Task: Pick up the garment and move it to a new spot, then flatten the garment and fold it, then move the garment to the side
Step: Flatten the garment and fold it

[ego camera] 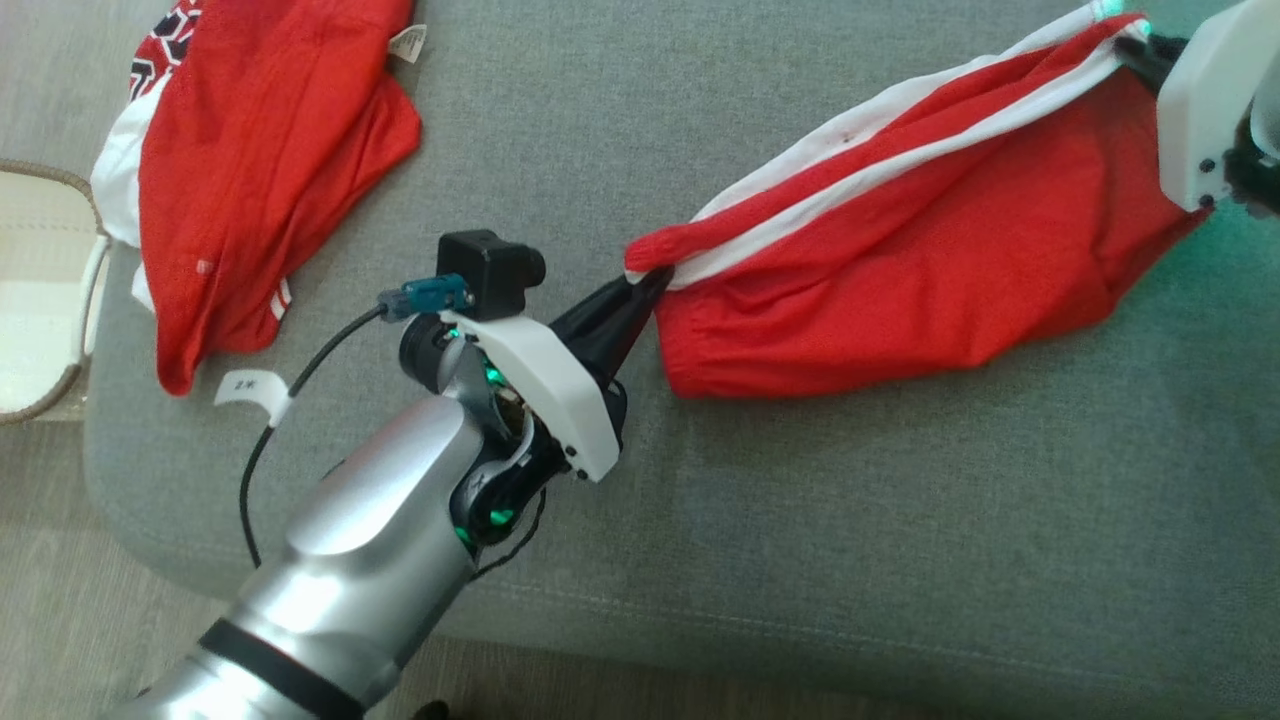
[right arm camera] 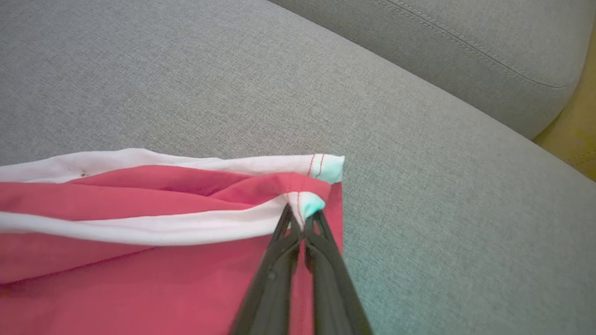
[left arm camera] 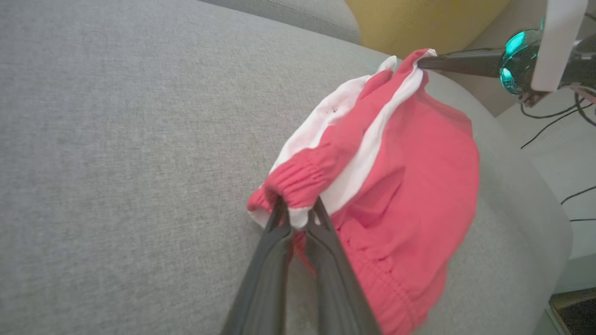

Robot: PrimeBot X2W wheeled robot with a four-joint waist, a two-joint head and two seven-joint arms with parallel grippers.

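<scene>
Together, left fingers (left arm camera: 272, 251) and right fingers (right arm camera: 278, 258) pinch the shorts (ego camera: 900, 290) (red, white-striped).

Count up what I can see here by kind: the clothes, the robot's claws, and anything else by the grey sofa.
Red-and-white garments: 2, the held garment stretched out over the sofa, and the loose garment lying apart.
Grippers: 2, the left gripper and the right gripper, each shut on one end of the held garment.
Baskets: 1, the woven basket beside the sofa.
Total: 5.
</scene>
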